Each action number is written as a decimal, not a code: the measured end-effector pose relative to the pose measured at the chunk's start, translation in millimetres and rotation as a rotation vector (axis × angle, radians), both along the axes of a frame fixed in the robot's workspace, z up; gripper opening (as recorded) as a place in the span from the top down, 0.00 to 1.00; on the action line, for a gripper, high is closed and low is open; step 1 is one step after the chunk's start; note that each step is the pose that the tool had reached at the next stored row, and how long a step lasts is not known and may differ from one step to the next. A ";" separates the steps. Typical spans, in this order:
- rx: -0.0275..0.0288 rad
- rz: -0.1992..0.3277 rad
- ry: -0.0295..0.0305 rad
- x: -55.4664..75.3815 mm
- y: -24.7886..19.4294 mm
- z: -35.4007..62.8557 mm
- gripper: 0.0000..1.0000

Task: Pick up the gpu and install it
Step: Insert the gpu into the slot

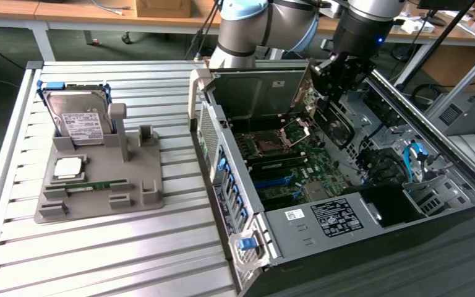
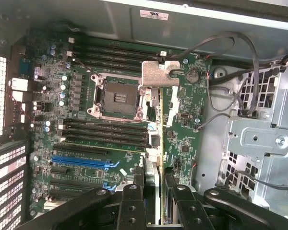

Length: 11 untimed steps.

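The gpu [image 2: 158, 76] hangs edge-on over the motherboard [image 2: 182, 120] in the wrist view. Its silver bracket is at the far end and its thin board runs back between my fingers. My gripper [image 2: 153, 184] is shut on it, one black finger [image 2: 133, 196] on each side. In the exterior view the gripper [image 1: 330, 83] is inside the open computer case [image 1: 221, 154], near its back wall. The dark gpu [image 1: 335, 124] hangs below it, above the board and clear of the slots.
A grey fixture [image 1: 138, 185] on the slatted table holds a hard drive [image 1: 77, 117], a processor [image 1: 68, 167] and a green memory stick [image 1: 89, 184]. Inside the case are the empty processor socket [image 2: 117, 96], a blue slot [image 2: 81, 162], cables [image 2: 240, 57] and a metal drive cage [image 2: 259, 139].
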State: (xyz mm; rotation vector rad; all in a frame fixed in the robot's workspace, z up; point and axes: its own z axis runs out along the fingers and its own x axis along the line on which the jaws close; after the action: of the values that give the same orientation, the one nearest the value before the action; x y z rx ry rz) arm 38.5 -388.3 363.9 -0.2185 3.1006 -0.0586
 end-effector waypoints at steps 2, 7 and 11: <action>-0.0001 0.004 0.0000 0.0 0.0 0.0 0.73; -0.0001 0.017 0.0000 0.0 0.0 0.0 0.73; -0.0001 0.026 0.0000 0.0 0.0 0.0 0.73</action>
State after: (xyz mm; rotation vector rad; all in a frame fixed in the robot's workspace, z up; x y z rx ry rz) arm 38.5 -388.3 363.9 -0.2591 3.0970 -0.0580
